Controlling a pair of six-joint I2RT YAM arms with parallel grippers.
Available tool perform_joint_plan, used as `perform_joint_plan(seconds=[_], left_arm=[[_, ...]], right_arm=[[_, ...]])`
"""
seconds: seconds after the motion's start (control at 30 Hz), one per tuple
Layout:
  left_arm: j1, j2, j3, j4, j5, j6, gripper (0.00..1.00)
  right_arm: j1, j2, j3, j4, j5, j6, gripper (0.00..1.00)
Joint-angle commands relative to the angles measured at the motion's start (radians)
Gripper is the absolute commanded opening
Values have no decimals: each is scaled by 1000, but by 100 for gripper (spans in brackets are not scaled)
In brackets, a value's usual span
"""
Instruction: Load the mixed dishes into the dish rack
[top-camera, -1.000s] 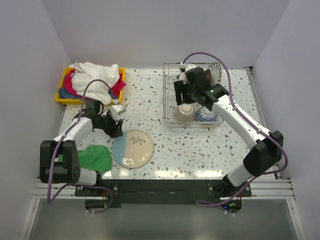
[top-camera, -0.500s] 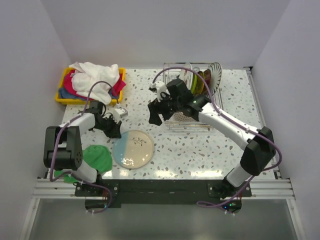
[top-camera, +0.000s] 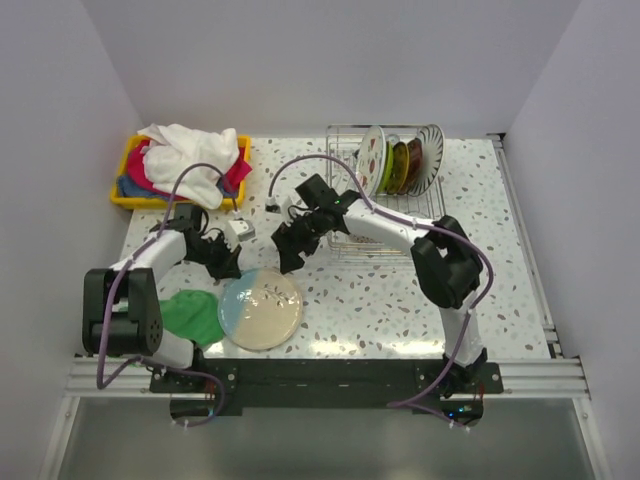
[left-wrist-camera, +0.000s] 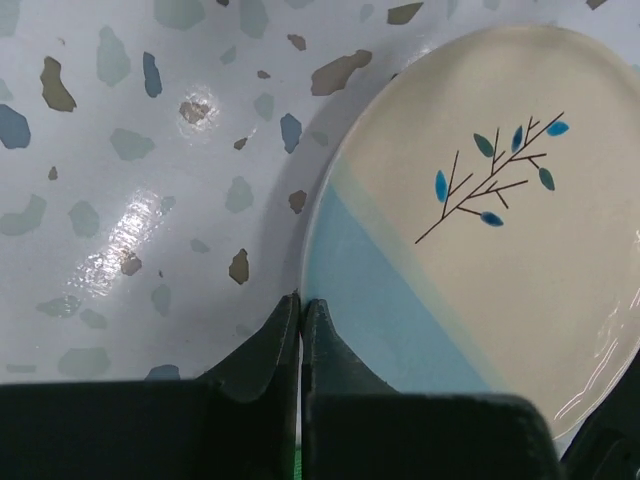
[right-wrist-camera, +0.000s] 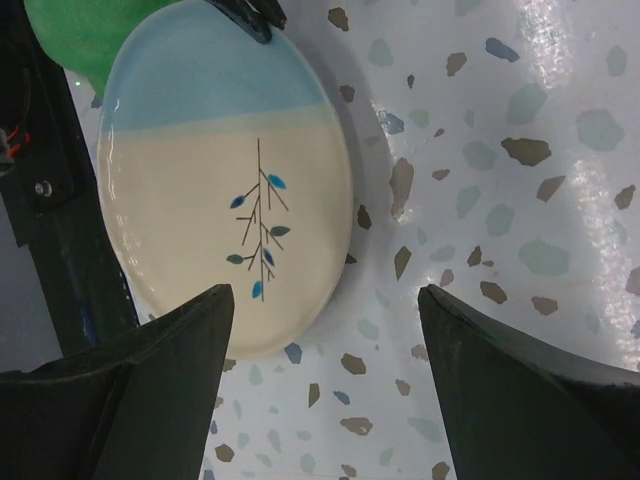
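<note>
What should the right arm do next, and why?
Probably lower the open right gripper onto the rim of the cream-and-blue plate and close: it hovers straddling that edge, while the shut left gripper sits at its blue end.

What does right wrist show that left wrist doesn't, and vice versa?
Right wrist only: the green cloth past the plate, and the right fingers spread open above the plate's edge. Left wrist only: that the left fingers are shut, pinching the plate's rim. Both: the cream-and-blue plate with its twig motif, lying on the speckled table.
</note>
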Motion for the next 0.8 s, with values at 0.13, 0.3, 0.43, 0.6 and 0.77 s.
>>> perform_joint_plan(seconds=[0.13, 0.3, 0.43, 0.6, 0.77], left_arm=[[6, -162, 19, -34, 93, 108, 0], [8, -218, 34, 4, 112, 46, 0], [8, -261, 37, 78, 118, -35, 0], [6, -267, 42, 96, 116, -63, 0], [8, -362, 16, 274, -38, -223, 25]], right_arm=[[23, 92, 143, -31, -132, -58, 81], [34, 140, 186, -95, -242, -70, 81], [40, 167, 193, -137, -314, -78, 75], [41, 169, 199, -129, -336, -61, 31], [41, 170, 262, -197, -298, -41, 0]])
